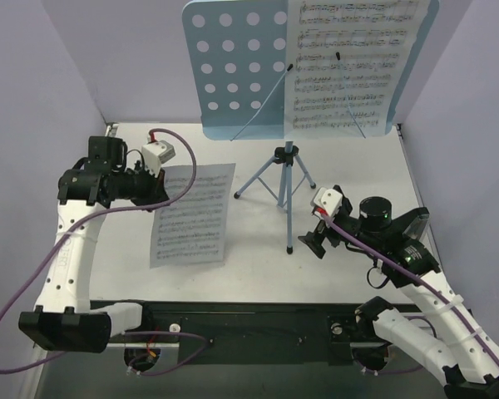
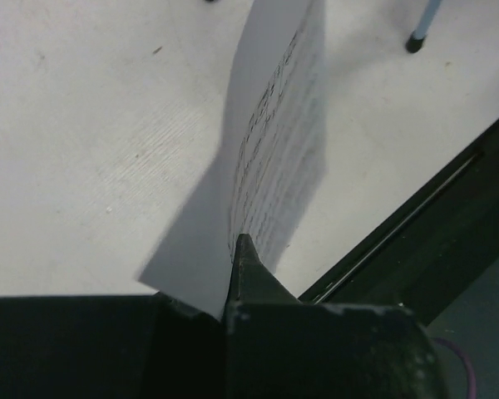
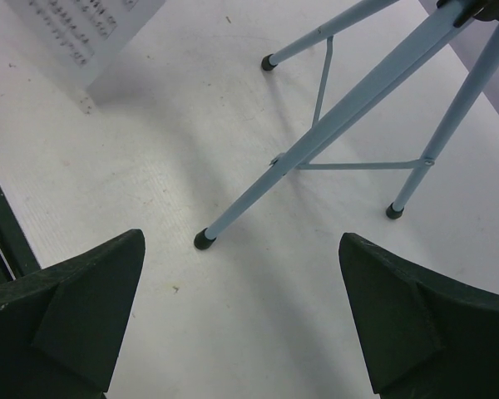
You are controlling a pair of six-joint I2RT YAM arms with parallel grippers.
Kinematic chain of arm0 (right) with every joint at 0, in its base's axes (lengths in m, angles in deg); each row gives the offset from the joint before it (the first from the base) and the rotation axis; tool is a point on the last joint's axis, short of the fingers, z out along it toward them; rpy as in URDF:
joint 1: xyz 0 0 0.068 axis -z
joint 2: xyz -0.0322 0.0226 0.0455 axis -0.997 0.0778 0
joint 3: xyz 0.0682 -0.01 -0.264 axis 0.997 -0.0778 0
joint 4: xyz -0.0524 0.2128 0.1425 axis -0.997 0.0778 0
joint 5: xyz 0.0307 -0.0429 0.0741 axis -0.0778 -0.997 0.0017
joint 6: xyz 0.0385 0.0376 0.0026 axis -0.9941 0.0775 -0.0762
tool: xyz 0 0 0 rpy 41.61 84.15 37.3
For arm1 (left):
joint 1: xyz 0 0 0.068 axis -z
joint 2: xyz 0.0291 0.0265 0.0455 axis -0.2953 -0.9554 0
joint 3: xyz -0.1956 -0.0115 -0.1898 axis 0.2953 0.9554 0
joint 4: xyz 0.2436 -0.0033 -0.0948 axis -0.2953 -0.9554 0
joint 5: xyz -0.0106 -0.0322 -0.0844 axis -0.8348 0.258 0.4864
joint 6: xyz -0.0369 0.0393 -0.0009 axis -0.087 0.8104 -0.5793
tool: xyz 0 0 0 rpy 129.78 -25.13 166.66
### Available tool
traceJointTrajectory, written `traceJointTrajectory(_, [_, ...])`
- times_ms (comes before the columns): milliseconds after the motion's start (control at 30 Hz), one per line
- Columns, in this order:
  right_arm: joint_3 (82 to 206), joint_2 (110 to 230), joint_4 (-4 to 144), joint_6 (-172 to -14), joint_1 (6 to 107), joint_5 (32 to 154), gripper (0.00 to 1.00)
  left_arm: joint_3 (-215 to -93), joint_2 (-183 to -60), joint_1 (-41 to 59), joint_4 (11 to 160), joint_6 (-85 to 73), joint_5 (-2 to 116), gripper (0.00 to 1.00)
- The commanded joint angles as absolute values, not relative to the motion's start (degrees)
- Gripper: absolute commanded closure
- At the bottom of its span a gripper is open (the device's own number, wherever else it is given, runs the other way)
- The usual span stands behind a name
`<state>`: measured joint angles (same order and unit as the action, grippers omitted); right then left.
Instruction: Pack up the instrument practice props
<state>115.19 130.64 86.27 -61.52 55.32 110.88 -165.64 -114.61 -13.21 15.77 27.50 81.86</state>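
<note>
We see left gripper (image 2: 239, 249) clamped on sheet-music page (image 1: 195, 220) edge, page long axis running near-to-far, right gripper (image 3: 241, 241) spread wide, near tripod leg (image 3: 316, 141).

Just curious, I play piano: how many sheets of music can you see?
2. One sheet sits on the music stand; the other sheet is pinched by the left gripper. More could hide behind the first.

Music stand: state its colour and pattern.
The stand is light blue, punched with round holes; best in the top view.
</note>
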Motion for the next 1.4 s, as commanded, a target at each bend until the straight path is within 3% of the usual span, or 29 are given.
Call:
traceJointTrajectory(0, [115.36,131.52,84.73,-60.96,55.21,110.50,0.04,-166.54,-118.47,-14.28,16.70,27.74,67.92,1.00])
traceJointTrajectory(233, [115.01,131.79,85.08,-60.87,55.30,110.15,0.03,-156.55,-125.76,-16.38,23.30,32.83,44.10,1.00])
traceJointTrajectory(567, [115.18,132.49,84.55,-61.58,55.74,110.68,0.03,-140.01,-133.67,-18.94,48.17,40.03,27.39,1.00])
traceJointTrajectory(767, [116.77,133.55,86.83,-62.10,55.74,109.97,0.02,-139.47,-137.19,-19.37,56.79,44.52,25.35,1.00])
traceJointTrajectory(1367, [116.86,135.13,86.31,-62.19,56.62,111.29,0.02,-143.51,-143.61,-22.62,52.23,32.05,23.60,1.00])
